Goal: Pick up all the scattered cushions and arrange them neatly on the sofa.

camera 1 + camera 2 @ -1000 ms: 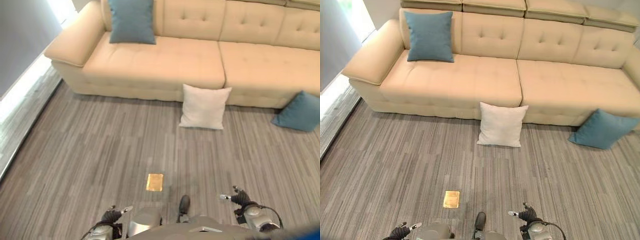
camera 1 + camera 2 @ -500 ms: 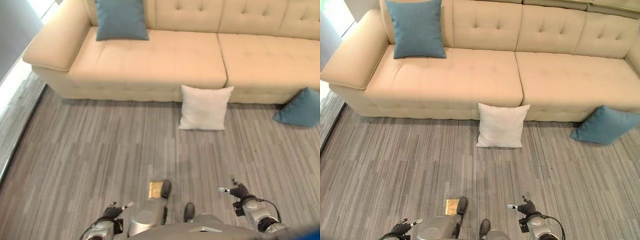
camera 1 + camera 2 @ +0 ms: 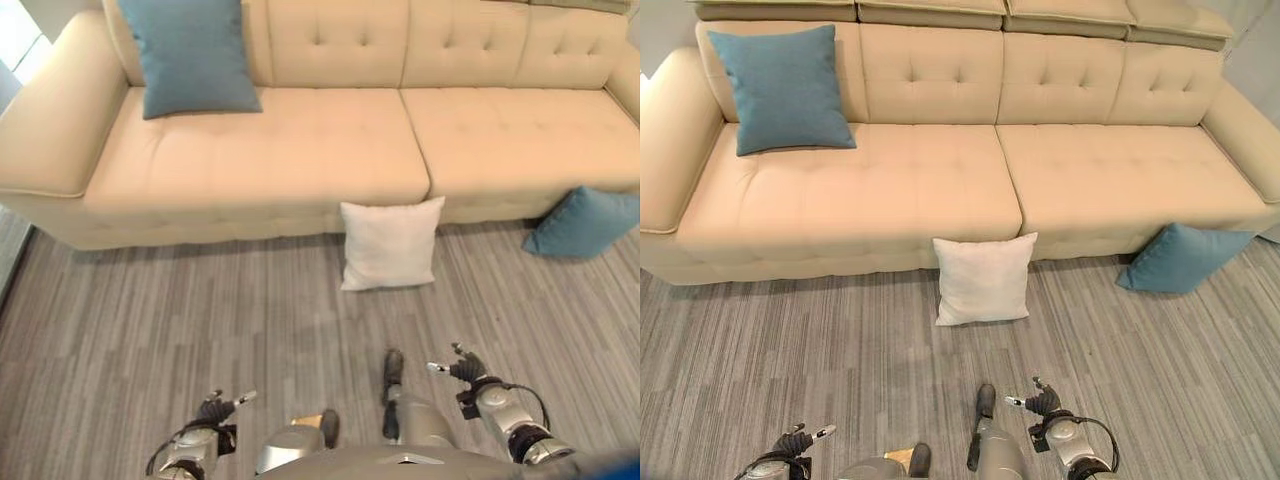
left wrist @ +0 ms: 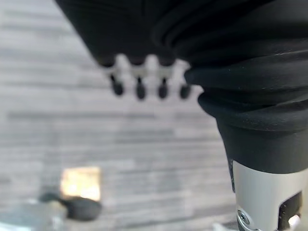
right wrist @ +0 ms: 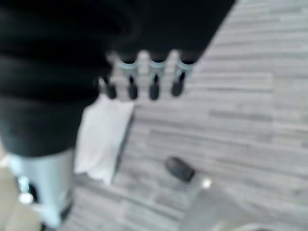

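sofa (image 3: 940, 190): held one teal cushion (image 3: 783, 88) at 10 o'clock
floor (image 3: 790, 340): white cushion (image 3: 983, 279) centre, second teal cushion (image 3: 1180, 257) at 3 o'clock
left robot hand (image 3: 216, 408): fingers apart, empty
right robot hand (image 3: 462, 370): fingers apart, empty

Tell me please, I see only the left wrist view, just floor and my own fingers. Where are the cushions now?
Observer: A white cushion stands on the floor, leaning against the front of the sofa near its middle.
Operator: Is there any other cushion on the floor?
Observer: Yes, a teal cushion leans against the sofa's front toward the robot's right end.
Operator: And on the sofa itself?
Observer: One more teal cushion sits upright against the backrest at the left end of the seat.
Operator: Does the right hand hold something?
Observer: No, the right hand is low over the floor with relaxed fingers, holding nothing.
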Tool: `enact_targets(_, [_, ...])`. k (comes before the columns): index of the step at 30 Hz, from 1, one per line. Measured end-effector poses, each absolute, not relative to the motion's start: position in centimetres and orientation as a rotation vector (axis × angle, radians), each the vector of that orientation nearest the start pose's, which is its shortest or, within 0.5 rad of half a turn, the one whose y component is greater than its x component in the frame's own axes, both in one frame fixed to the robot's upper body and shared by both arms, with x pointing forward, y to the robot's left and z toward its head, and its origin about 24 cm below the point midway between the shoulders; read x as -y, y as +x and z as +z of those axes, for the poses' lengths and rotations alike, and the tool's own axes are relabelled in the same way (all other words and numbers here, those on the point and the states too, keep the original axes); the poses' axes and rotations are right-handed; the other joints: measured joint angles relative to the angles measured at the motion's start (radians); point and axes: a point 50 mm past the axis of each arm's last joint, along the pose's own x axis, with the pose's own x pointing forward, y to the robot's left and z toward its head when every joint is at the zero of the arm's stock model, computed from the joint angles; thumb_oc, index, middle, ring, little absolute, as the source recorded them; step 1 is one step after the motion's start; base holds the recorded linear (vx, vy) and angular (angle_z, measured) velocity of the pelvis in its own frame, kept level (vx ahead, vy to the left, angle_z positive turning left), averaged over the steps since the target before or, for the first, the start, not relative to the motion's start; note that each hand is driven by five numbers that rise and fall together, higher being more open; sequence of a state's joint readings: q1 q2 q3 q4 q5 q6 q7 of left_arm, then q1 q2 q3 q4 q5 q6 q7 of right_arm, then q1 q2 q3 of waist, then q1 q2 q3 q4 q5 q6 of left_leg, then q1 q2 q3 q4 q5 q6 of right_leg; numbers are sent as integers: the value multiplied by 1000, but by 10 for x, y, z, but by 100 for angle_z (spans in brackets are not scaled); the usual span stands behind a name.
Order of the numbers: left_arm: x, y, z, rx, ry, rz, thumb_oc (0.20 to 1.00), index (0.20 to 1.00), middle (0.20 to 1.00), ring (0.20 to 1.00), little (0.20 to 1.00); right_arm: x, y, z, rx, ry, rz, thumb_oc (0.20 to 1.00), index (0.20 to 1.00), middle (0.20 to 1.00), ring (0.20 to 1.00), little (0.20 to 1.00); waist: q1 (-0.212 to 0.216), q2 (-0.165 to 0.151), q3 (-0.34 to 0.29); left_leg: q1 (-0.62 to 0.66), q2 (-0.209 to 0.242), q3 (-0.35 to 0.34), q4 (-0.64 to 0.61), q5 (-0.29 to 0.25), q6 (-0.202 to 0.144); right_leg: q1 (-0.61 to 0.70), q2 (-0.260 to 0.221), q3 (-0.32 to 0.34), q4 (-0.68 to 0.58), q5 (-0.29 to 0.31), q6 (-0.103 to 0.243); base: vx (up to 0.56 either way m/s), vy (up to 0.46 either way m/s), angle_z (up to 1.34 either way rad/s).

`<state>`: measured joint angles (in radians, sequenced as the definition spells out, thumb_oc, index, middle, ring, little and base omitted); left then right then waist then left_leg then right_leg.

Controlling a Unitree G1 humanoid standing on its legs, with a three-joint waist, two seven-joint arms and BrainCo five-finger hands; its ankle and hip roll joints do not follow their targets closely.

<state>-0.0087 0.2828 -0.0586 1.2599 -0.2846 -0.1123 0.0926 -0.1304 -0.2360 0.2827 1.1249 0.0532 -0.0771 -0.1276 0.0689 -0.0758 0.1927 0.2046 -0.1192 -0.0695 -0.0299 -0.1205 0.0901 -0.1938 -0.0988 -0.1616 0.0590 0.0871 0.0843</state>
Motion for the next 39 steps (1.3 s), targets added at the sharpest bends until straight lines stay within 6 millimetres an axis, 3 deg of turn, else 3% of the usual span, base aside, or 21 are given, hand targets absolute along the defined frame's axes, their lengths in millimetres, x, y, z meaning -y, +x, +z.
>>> enact_targets(1, [-262,82,-154,-1132,99,382,1000,1000,1000,1000,1000,212,164,-138,-928,-395,-6,1000,1000,1000,1000,1000,6,-13,-25,33,16,-4,2,-20,-31,40,25,-21,-13,7,-86,345,-262,35])
enact_targets(2, [-262,77,-155,-1145,99,384,1000,1000,1000,1000,1000,211,165,-138,-926,-393,-4,1000,1000,1000,1000,1000,12,-10,-28,27,29,-21,45,-20,-31,74,41,-18,-36,10,-98,273,-286,25])
enact_targets(4, [-264,62,-158,-1187,100,398,1000,1000,1000,1000,1000,211,165,-137,-918,-395,-4,1000,1000,1000,1000,1000,42,-15,-31,-91,24,-50,361,-23,-39,168,64,-17,-111,8,-143,94,-268,-2])
enact_targets(5, [-264,59,-158,-1194,100,400,1000,1000,1000,1000,1000,211,166,-136,-908,-397,-3,1000,1000,1000,1000,1000,45,-17,-36,-151,22,-54,486,-24,-90,191,65,-14,-133,-10,-166,92,-239,36])
enact_targets(6, [-260,72,-157,-1165,93,386,1000,1000,1000,1000,1000,217,167,-133,-888,-396,-26,1000,1000,1000,1000,1000,40,-11,-30,-265,51,-34,654,-34,-125,203,71,-56,-147,-29,-190,111,-126,78])
enact_targets(7, [-259,86,-155,-1133,91,378,1000,1000,1000,1000,1000,220,169,-132,-884,-394,-39,1000,1000,1000,1000,1000,29,-19,-15,-327,81,-15,691,-38,-130,204,71,-85,-147,-38,-203,221,-101,81])
enact_targets(8, [-257,106,-150,-1074,91,360,1000,1000,1000,1000,1000,216,181,-127,-853,-382,-38,1000,1000,1000,1000,1000,31,-41,12,-365,116,-14,526,-43,-140,214,82,-76,-148,-50,-217,236,-35,26])
enact_targets(11, [-248,118,-149,-1048,85,325,1000,1000,1000,1000,1000,219,193,-120,-814,-364,-64,1000,1000,1000,1000,1000,4,-34,40,-365,47,-56,201,-8,-115,261,79,-58,-150,-94,-169,267,58,-8])
enact_targets(12, [-247,122,-148,-1041,84,322,1000,1000,1000,1000,1000,220,192,-121,-820,-365,-67,1000,1000,1000,1000,1000,-5,-24,48,-366,35,-43,123,35,-111,281,80,-61,-155,-120,-144,199,148,-28])
enact_targets(13, [-247,125,-148,-1033,84,320,1000,1000,1000,1000,1000,225,179,-128,-871,-371,-77,1000,1000,1000,1000,1000,1,4,41,-361,33,-57,58,118,-126,300,96,-29,-154,-145,-140,235,296,-98])
enact_targets(14, [-247,108,-153,-1080,80,329,1000,1000,1000,1000,1000,226,176,-130,-889,-372,-82,1000,1000,1000,1000,1000,2,36,29,-333,42,-40,68,193,-49,298,102,18,-89,-169,-104,176,270,-113])
enact_targets(17, [-246,105,-154,-1093,78,330,1000,1000,1000,1000,1000,223,174,-130,-890,-372,-68,1000,1000,1000,1000,1000,-11,71,35,-243,49,-4,-11,202,-12,189,62,0,185,-252,-24,60,138,-67])
enact_targets(18, [-250,108,-152,-1084,89,335,1000,1000,1000,1000,1000,219,177,-129,-877,-365,-60,1000,1000,1000,1000,1000,-18,72,35,-221,34,7,-16,195,-3,140,23,1,279,-268,0,31,25,-19])
enact_targets(19, [-252,114,-150,-1062,95,332,1000,1000,1000,1000,1000,217,179,-128,-863,-362,-56,1000,1000,1000,1000,1000,-18,71,33,-204,22,10,-24,195,-2,98,-2,12,331,-270,3,47,7,12])
enact_targets(22, [-255,125,-145,-1031,132,306,1000,1000,1000,1000,1000,215,186,-125,-843,-361,-53,1000,1000,1000,1000,1000,-4,72,32,-179,17,11,-38,185,-12,54,-25,87,255,-249,29,81,-99,11])
enact_targets(23, [-256,125,-145,-1032,134,310,1000,1000,1000,1000,1000,215,189,-124,-837,-360,-55,1000,1000,1000,1000,1000,10,70,30,-177,14,22,-37,175,-17,53,-53,63,179,-216,52,111,-96,-32])
enact_targets(24, [-259,118,-146,-1047,136,321,1000,1000,1000,1000,1000,214,195,-121,-816,-359,-55,1000,1000,1000,1000,1000,22,67,29,-165,9,31,-37,162,-6,54,-104,50,58,-132,84,160,-159,-31])
enact_targets(26, [-263,111,-147,-1059,131,344,1000,1000,1000,1000,1000,215,190,-123,-829,-364,-53,1000,1000,1000,1000,1000,24,57,19,-142,4,24,-38,145,-17,71,-114,56,-38,-62,102,190,-196,7])
enact_targets(32, [-269,90,-150,-1096,132,395,1000,1000,1000,1000,1000,217,165,-136,-910,-361,-62,1000,1000,1000,1000,1000,25,-27,-38,-110,-12,-20,-54,118,-24,117,-83,4,-82,6,62,112,-162,20])
enact_targets(35, [-264,88,-152,-1100,120,391,1000,1000,1000,1000,1000,221,167,-134,-901,-371,-75,1000,1000,1000,1000,1000,26,-20,-44,-111,20,-34,-54,112,-34,153,-45,-21,-140,46,21,9,-116,9])
enact_targets(39, [-255,121,-143,-977,94,380,1000,1000,1000,1000,1000,232,173,-128,-876,-399,-110,1000,1000,1000,1000,1000,24,28,-6,-149,58,-57,-27,98,-58,148,-7,-49,-149,43,-16,-164,-87,18])
